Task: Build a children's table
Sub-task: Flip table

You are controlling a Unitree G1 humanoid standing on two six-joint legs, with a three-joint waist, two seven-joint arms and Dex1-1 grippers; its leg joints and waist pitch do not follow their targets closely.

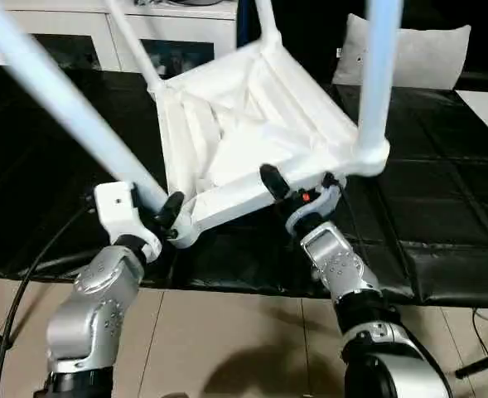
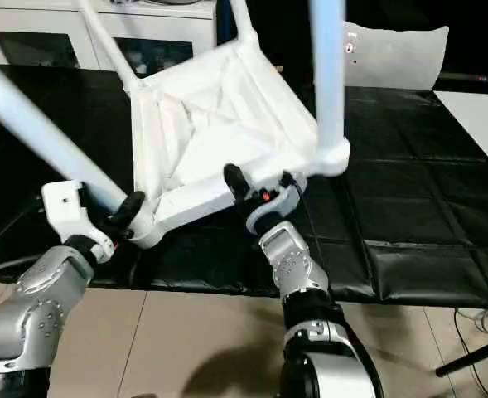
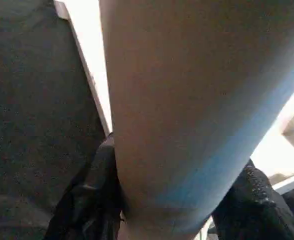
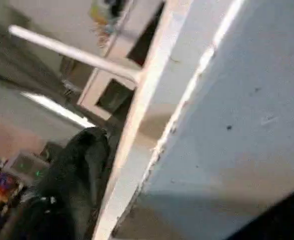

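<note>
Left hand (image 1: 171,217): its two black fingers are closed round the base of a long tapered white tube leg (image 1: 61,104), just where the leg enters a rounded corner socket of the white plastic table top (image 1: 252,124); the left wrist view shows the leg filling the gap between the fingers (image 3: 87,195).
Right hand (image 1: 297,186): at the near edge of the table top, one black finger (image 1: 272,181) lying on the ribbed side and the other below the rim, so the edge sits between them; the jaws stand fairly wide, and I cannot tell whether they actually pinch the rim.
Table top: upside down and tilted, ribbed underside facing up, its near edge low by the hands and its far corner raised.
Legs: the near-right leg (image 1: 380,75) stands upright in its socket just beside the right hand; two more legs (image 1: 132,41) rise from the far corners.
Support: the table top hangs over a black padded counter (image 1: 442,215).
Beyond the table top: a white cabinet with glass doors (image 1: 78,37) and a pale cushion (image 1: 409,54).
</note>
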